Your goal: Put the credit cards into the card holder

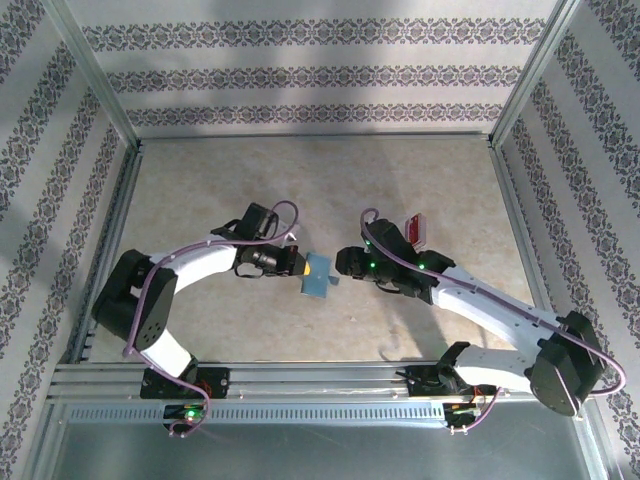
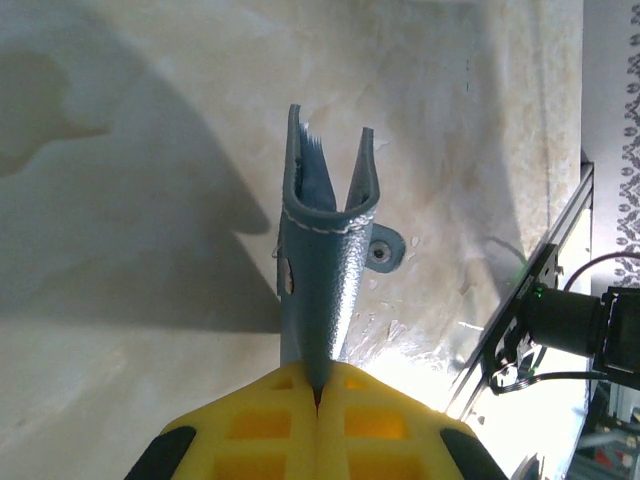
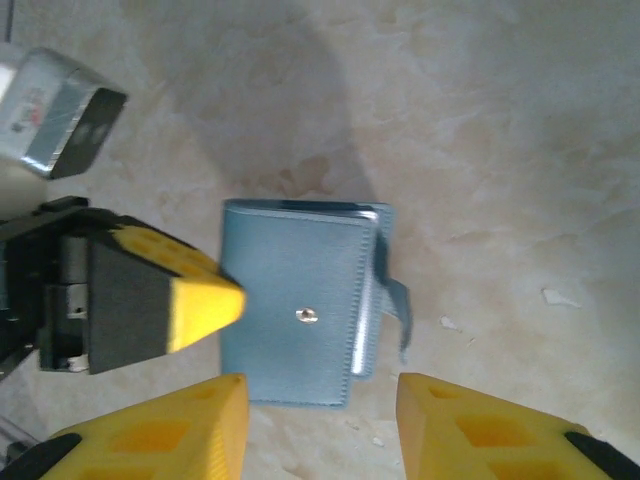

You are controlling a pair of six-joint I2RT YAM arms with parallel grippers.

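The card holder [image 1: 318, 275] is a teal-blue wallet, folded, held above the table between the two arms. My left gripper [image 1: 297, 265] is shut on one edge of it; in the left wrist view the yellow pads [image 2: 280, 430] pinch the card holder [image 2: 320, 260], whose far end gapes slightly. My right gripper [image 1: 340, 268] is open just right of it. In the right wrist view its fingertips [image 3: 205, 420] stand apart on either side of the card holder [image 3: 295, 300], touching nothing. The snap tab [image 3: 398, 305] hangs loose. The credit cards are hidden.
A small red-and-white rectangular piece [image 1: 415, 228] sits by the right wrist; I cannot tell what it is. Patterned walls on a metal frame [image 1: 310, 138] close in the beige table [image 1: 300, 180] at the back and both sides. A rail [image 1: 300, 380] runs along the near edge.
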